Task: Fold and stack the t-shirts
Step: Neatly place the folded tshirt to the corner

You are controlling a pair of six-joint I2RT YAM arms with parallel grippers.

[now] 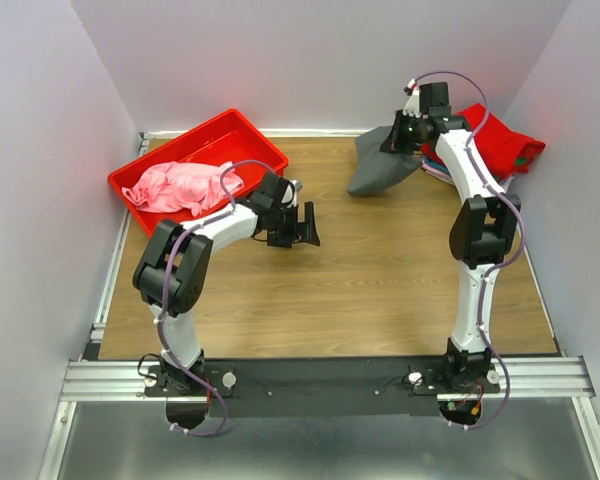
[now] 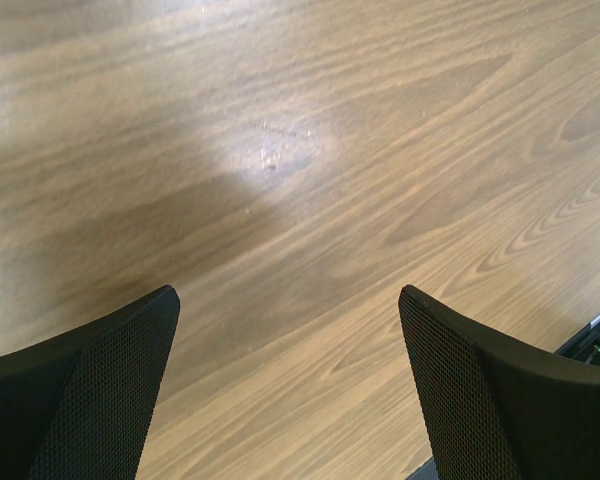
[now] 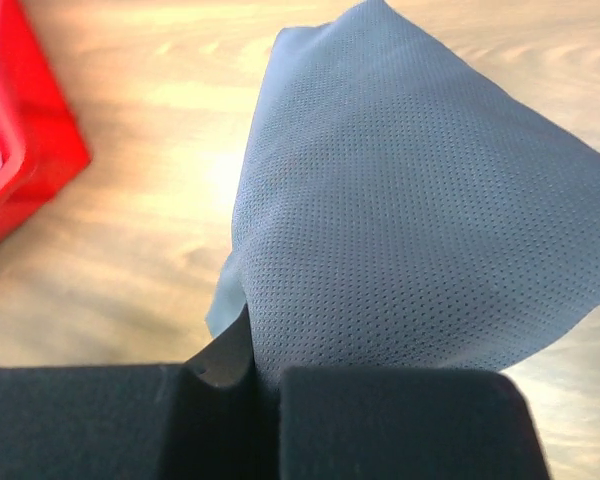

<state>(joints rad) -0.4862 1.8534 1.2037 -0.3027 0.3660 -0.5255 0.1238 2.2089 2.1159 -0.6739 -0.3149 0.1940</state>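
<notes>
Nearest me, the left arm's black two-finger gripper (image 1: 302,225) (image 2: 290,300) hangs over the bare middle-left of the brown wood-grain table (image 1: 380,290) (image 2: 300,150). Its mesh-faced fingers are spread wide and carry nothing; only wood shows between them.

Farther back on the left, a red rectangular plastic bin (image 1: 248,128) (image 3: 20,140) sits at an angle by the wall. In it lies a crumpled pink cloth t-shirt (image 1: 180,187), bunched toward the bin's near-left end, and I can make out nothing else inside.

At the far right, the right arm's black gripper (image 1: 400,140) (image 3: 265,375) is clenched on an edge of the dark grey perforated-cloth t-shirt (image 1: 380,172) (image 3: 410,230). It holds the shirt up in a tented shape, while the lower part drapes onto the table left of the arm. Just behind and to the right, in the far right corner, lies a heaped red cloth t-shirt (image 1: 500,140).
</notes>
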